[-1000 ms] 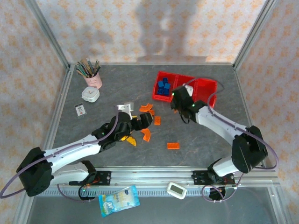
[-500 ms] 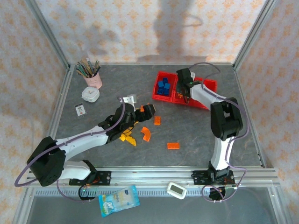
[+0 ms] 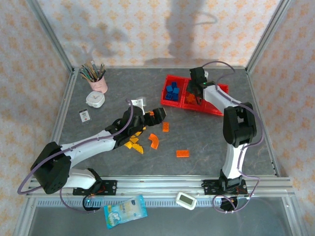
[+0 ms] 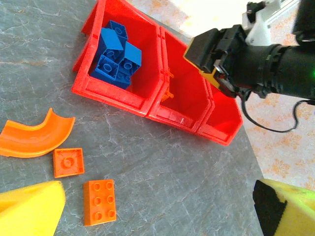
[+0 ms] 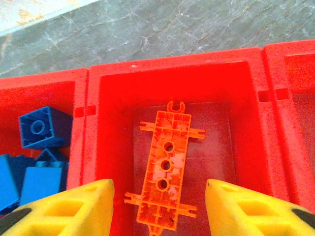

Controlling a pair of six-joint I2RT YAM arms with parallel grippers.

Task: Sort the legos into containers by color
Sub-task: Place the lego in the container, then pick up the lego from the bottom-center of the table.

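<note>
Grey table, three compartments, one orange plate inside

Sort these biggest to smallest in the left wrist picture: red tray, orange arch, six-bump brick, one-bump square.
1. red tray
2. orange arch
3. six-bump brick
4. one-bump square
The last two look close; the brick is nearer.

- The right claw, a second ago low over the tabletop at the front edge of the red tray, has swung back. It now hangs over the middle compartment, its arm folded upright.
- The left claw has pushed forward over the loose orange legos, closer to the tray.
- An orange flat piece now shows in the middle compartment, a spot the right claw covered before.
</note>
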